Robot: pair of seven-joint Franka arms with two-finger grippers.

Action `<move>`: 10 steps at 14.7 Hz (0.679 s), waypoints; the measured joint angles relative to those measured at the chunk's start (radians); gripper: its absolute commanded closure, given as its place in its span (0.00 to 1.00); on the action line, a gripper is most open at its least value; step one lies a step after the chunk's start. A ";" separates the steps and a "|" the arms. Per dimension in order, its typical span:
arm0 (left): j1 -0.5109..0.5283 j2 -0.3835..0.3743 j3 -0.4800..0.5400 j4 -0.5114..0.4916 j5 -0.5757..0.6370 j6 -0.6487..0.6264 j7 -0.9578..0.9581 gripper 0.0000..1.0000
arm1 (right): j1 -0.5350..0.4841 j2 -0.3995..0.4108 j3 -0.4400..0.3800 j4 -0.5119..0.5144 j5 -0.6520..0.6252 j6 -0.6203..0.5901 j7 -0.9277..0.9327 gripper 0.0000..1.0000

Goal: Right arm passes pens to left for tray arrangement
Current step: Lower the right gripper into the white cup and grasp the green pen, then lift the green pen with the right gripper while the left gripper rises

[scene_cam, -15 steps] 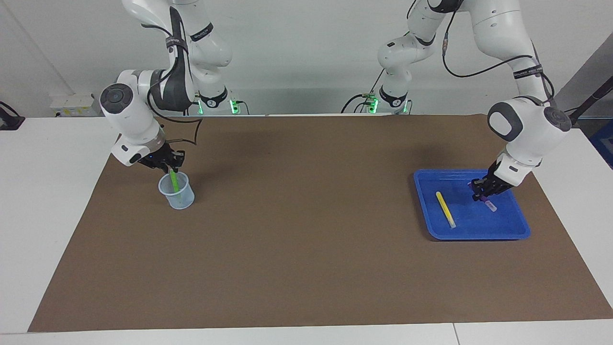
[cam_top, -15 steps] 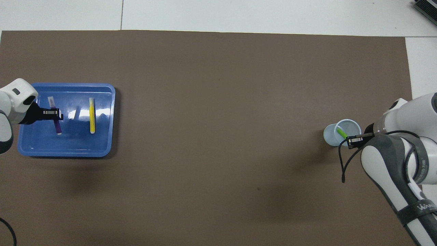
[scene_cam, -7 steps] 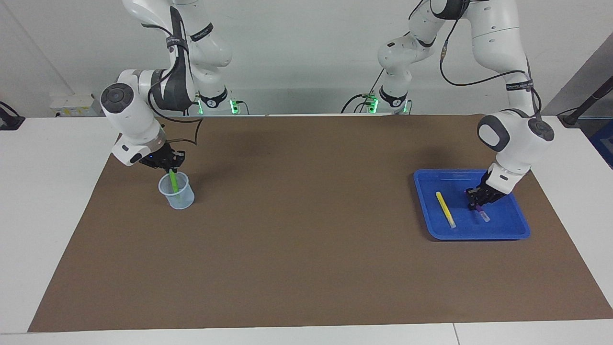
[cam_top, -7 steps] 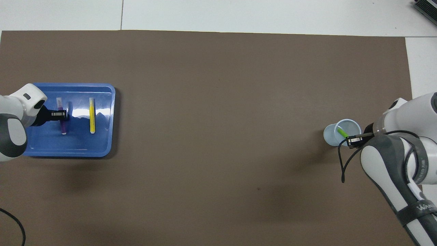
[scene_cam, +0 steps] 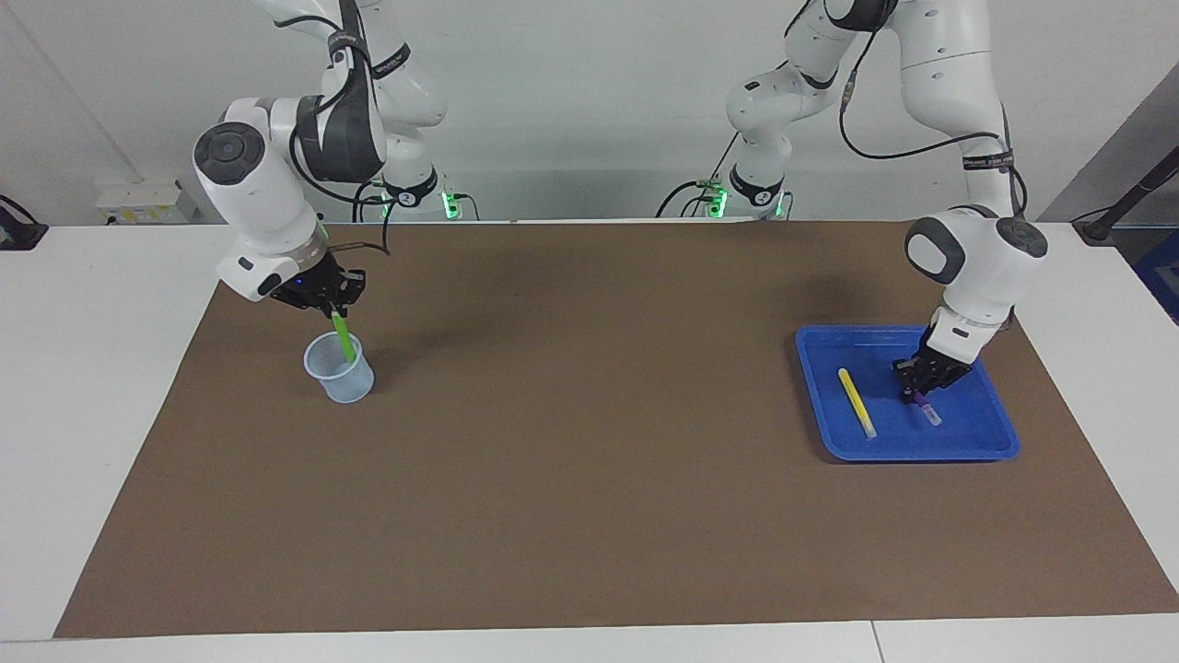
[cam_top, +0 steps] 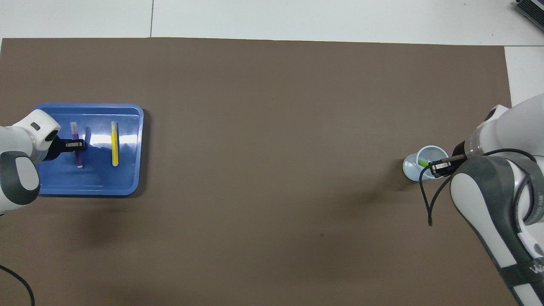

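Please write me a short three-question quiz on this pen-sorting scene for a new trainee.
1. True or false: the yellow pen lies flat in the blue tray.
2. Which pen is the right gripper shut on? A) yellow B) green C) purple
3. Fill in: the left gripper is shut on the ____ pen, low in the tray.

Key
1. True; it lies free beside the purple pen.
2. B; the green pen is gripped by its top, its lower end still inside the pale cup.
3. Purple.
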 measured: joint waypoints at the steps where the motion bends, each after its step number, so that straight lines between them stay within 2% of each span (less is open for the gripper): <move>1: 0.000 -0.001 0.000 -0.004 0.000 0.005 0.000 1.00 | 0.005 -0.001 0.002 0.032 -0.001 -0.040 -0.003 1.00; 5: 0.000 -0.007 -0.001 -0.016 0.000 0.018 -0.001 1.00 | 0.043 -0.004 0.014 0.192 0.027 -0.216 -0.010 1.00; 6: 0.000 -0.007 -0.002 -0.003 0.000 -0.024 -0.005 1.00 | 0.052 -0.006 0.016 0.230 0.043 -0.257 -0.010 1.00; 9: -0.002 0.000 -0.006 0.072 0.000 -0.284 -0.025 1.00 | 0.070 -0.007 0.019 0.311 0.107 -0.323 -0.008 1.00; 10: -0.003 0.004 -0.007 0.087 0.000 -0.316 -0.029 1.00 | 0.073 -0.007 0.019 0.327 0.145 -0.328 0.002 1.00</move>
